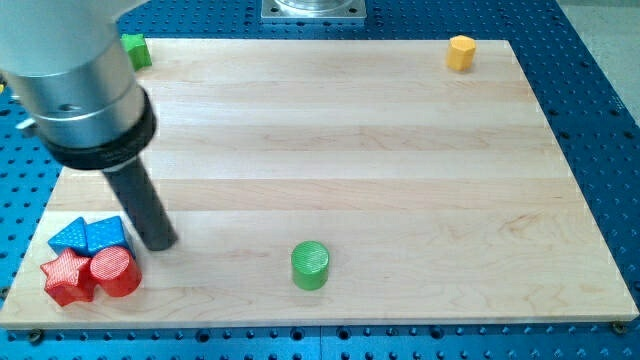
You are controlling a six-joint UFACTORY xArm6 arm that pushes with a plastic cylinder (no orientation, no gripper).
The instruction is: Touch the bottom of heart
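- My end effector is a bare dark rod. It has nothing to open or close and it carries nothing. My tip (pixel 163 246) rests on the tabletop (pixel 350 150) near the view's bottom-left corner.
- Just to the tip's left, touching or almost touching it, is a blue block (pixel 106 234). A blue triangle (pixel 70 236) lies beyond that. Below-left of the tip are a red cylinder (pixel 116 272) and a red star (pixel 65 279), packed tight against the blue pair.
- A green cylinder (pixel 310 265) stands to the tip's right, well apart. A green block (pixel 136 48) is far above the tip, partly hidden by the arm.
- I cannot make out a clear heart anywhere. My best guess is the yellow block (pixel 460 52), far up and right of the tip, though it is too small for me to confirm its shape.
- I judge that the approach has not yet begun.
- The next move calls for a long diagonal sweep up and right, passing above the green cylinder. The tip should stop just below the yellow block, then ease upward into its lower edge gently enough not to shove it off the tabletop.
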